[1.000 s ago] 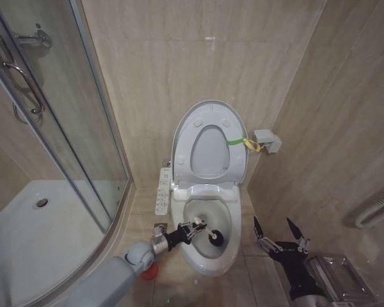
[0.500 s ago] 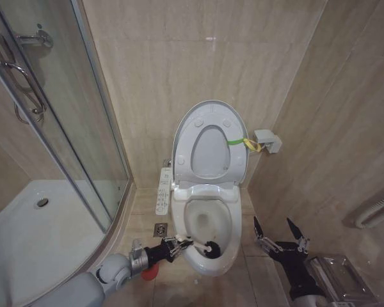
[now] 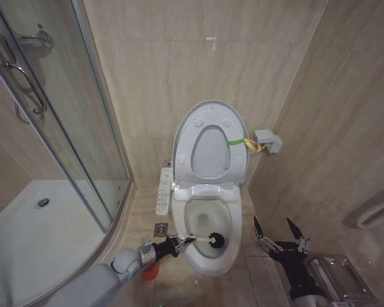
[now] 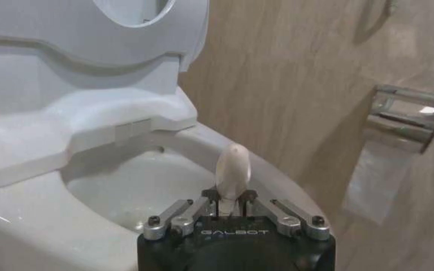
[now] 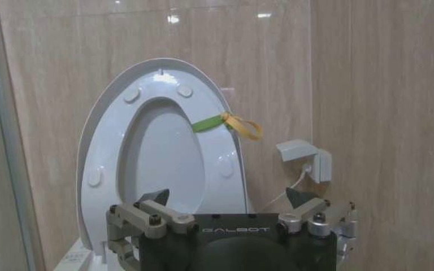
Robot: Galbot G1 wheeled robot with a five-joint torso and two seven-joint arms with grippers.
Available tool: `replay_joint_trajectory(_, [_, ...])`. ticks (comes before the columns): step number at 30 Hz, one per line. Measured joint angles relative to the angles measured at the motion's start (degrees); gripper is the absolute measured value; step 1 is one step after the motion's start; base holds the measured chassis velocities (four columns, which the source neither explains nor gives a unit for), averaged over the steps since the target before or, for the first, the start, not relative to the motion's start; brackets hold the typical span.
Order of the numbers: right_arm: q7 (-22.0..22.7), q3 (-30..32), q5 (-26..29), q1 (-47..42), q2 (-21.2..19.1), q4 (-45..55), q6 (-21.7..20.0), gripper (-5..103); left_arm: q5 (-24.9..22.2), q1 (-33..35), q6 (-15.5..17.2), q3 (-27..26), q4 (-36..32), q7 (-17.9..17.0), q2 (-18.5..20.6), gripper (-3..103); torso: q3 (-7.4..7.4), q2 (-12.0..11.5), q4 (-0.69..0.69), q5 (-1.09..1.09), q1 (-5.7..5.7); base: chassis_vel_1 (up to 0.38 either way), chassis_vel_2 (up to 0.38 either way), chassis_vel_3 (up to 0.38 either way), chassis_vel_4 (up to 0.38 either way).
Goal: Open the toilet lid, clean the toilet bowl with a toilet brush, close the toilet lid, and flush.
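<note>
I have the toilet brush (image 3: 209, 240) head down in the toilet bowl (image 3: 208, 263) — scrubbing step, toilet lid (image 3: 208, 128) upright at 12 o'clock. My left gripper (image 3: 181, 242) pinches the handle from 9 o'clock; right gripper (image 3: 279, 233) waits spread at 3 o'clock. Next I'd judge: lift out, dock the brush — then close the lid

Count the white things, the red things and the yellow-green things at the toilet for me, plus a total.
White: 3 - toilet lid, toilet bowl, control panel
Red: 1 - brush holder cup
Yellow-green: 1 - strap loop
Total: 5
</note>
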Motion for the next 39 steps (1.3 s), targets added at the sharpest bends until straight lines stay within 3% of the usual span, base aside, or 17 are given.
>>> replay_joint_trajectory(4, [0.0,0.0,0.0,0.0,0.0,0.0,0.0,100,2.76,-1.1,-1.45,-1.31,1.24,-0.04,-1.66,16,0.01,0.0,-0.03,-0.02,0.0,0.0,0.0,0.0,0.0])
replay_joint_trajectory(16, [0.0,0.0,0.0,0.0,0.0,0.0,0.0,100,3.26,-2.91,-6.59,-3.54,6.57,4.16,-8.72,16,0.0,0.0,-0.01,0.0,0.01,0.0,0.0,0.0,0.0])
replay_joint_trajectory(27, [0.0,0.0,0.0,0.0,0.0,0.0,0.0,100,3.57,-4.35,-10.36,-3.93,14.41,5.53,-14.82,16,0.0,0.0,0.0,0.01,0.0,0.0,0.0,0.0,0.0])
replay_joint_trajectory(34, [0.0,-0.01,0.01,0.0,0.0,0.0,0.0,100,3.45,-4.33,-11.27,-4.42,16.15,6.27,-16.12,16,0.0,0.0,-0.01,0.0,0.0,0.0,0.0,0.0,0.0])
replay_joint_trajectory(39, [-0.01,0.0,0.0,0.0,0.0,0.0,0.0,100,2.75,-3.64,-10.29,-4.12,12.79,6.24,-14.12,16,0.0,0.0,-0.01,0.0,0.01,0.0,0.0,0.0,0.0])
